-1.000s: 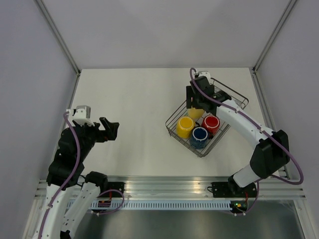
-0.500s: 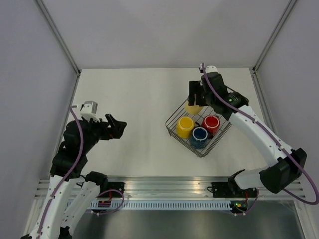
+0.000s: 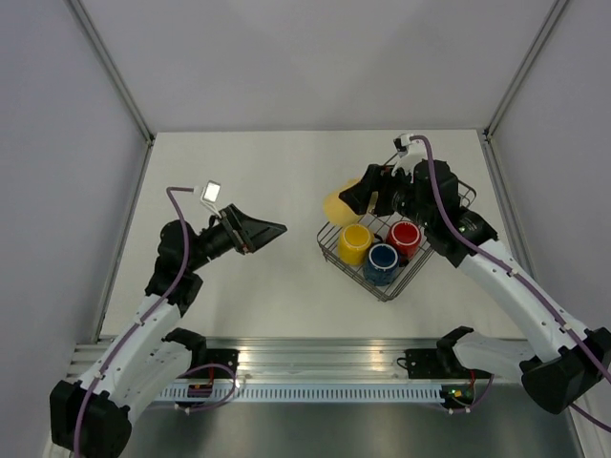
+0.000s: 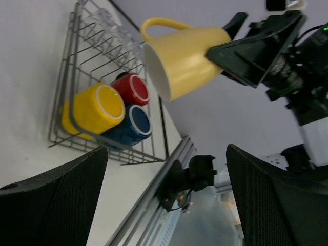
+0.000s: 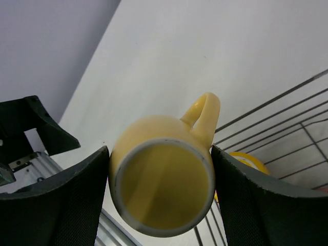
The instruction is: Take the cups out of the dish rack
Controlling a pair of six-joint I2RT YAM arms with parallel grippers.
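1. Three mugs sit in the dish rack (image 3: 382,291) at centre right of the top view: bright yellow mug (image 3: 355,242) on the left, red mug (image 3: 405,237) on the right, dark blue mug (image 3: 383,262) below and between them. All three are packed close together.
2. The fourth one, the pale yellow mug (image 3: 341,203), is out of the rack. It's up in the air, just off the rack's upper left side and over the worktop (image 3: 267,172).
3. The right jaws are clamped on that pale yellow mug, one pad on each side of its body. The wrist view looks straight at the mug's base.
4. The mug is tipped onto its side. In the left wrist view its open mouth faces lower left and the handle sticks up at the top.
5. The left jaws are spread wide with nothing in them. They're at centre left of the top view, well apart from the mug and pointing right towards it.
6. The left arm (image 3: 167,286) reaches up from the lower left corner, and the right arm (image 3: 496,277) comes in from the lower right.
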